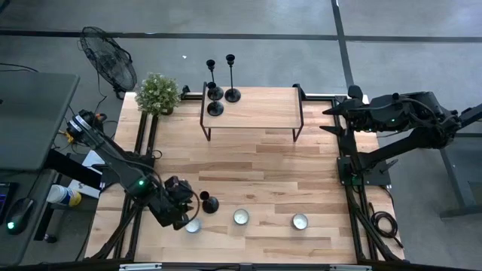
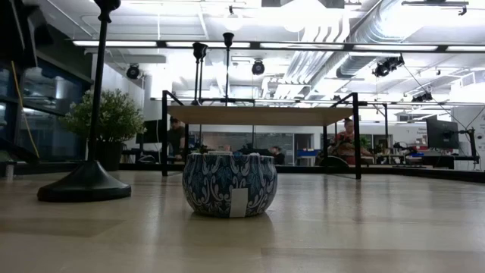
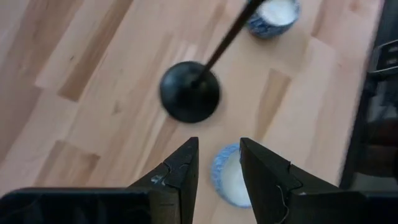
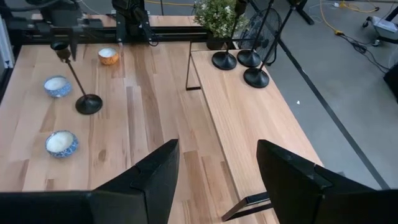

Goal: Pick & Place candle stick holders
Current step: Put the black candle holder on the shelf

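1 black candle stick holder (image 1: 209,202) stands upright on the table (image 1: 263,169) near the front left, between 2 of the small candle tins (image 1: 240,217). 3 more holders (image 1: 216,92) stand grouped at the left end of the raised shelf (image 1: 256,109), next to the potted plant (image 1: 158,93).

The left gripper (image 1: 181,203) hovers just beside the lone holder, above the tin at the front left. In the left wrist view its fingers (image 3: 180,177) stand a narrow way apart with nothing between them; the holder's domed base (image 3: 189,91) lies ahead of the tips, its stem slanting off out of view.

The right gripper (image 4: 214,168) waits at the table's right edge, jaws half open and empty.

Handling, as a judgement:
- Rigid metal by the look of it, no give under the pads.
- Weight probably sits in the base, so it should hang steady if taken by the stem.
- Stem is thin and smooth: likely to swivel or slip in a loose pinch, so a centred, firm close is wanted.
- Best hold: on the stem, probably the upper part, below the cup.
- Top-heavy in height; a bump at the cup would tip it.
- Tins close by on both sides leave little room for a sideways approach.
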`<action>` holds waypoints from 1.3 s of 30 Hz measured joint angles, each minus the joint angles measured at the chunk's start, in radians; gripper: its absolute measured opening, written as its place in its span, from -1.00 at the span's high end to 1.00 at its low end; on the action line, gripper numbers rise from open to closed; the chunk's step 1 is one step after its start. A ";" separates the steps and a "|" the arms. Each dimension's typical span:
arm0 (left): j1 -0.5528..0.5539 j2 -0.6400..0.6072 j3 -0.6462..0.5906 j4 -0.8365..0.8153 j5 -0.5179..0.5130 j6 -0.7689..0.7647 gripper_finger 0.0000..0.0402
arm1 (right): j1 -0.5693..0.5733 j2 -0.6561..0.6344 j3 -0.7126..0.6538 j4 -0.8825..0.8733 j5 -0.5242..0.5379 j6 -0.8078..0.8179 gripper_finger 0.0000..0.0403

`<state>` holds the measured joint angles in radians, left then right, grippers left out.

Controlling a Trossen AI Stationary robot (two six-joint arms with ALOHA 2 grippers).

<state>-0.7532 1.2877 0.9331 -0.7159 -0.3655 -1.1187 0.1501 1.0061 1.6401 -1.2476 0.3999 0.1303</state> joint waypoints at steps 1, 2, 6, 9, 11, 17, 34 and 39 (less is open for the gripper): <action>0.000 0.000 -0.012 0.005 -0.006 -0.004 0.44 | 0.000 0.000 0.000 0.000 -0.006 0.000 -0.03; 0.000 0.000 -0.019 0.012 -0.012 -0.008 0.44 | 0.000 0.000 0.000 0.000 -0.012 0.000 -0.03; 0.000 0.000 -0.025 0.019 -0.070 -0.009 0.44 | 0.000 0.000 0.000 0.000 -0.015 0.000 -0.03; 0.000 0.000 -0.025 0.045 -0.120 0.034 0.44 | 0.000 0.000 0.000 0.001 -0.015 0.008 -0.03; 0.000 0.000 -0.025 0.063 -0.136 0.063 0.44 | 0.000 0.000 0.000 0.000 -0.018 0.009 -0.03; 0.000 0.000 -0.025 0.070 -0.138 0.067 0.44 | 0.000 0.000 0.000 0.001 -0.025 0.011 -0.03; 0.000 0.006 -0.025 0.133 -0.185 0.044 -0.03 | 0.000 0.000 0.000 0.000 -0.026 0.011 -0.03; 0.000 0.039 -0.025 0.193 -0.206 0.111 -0.01 | 0.000 0.000 0.000 -0.001 -0.025 0.011 -0.03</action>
<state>-0.7528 1.3271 0.9084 -0.5227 -0.5714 -1.0079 0.1505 1.0065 1.6398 -1.2488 0.3748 0.1413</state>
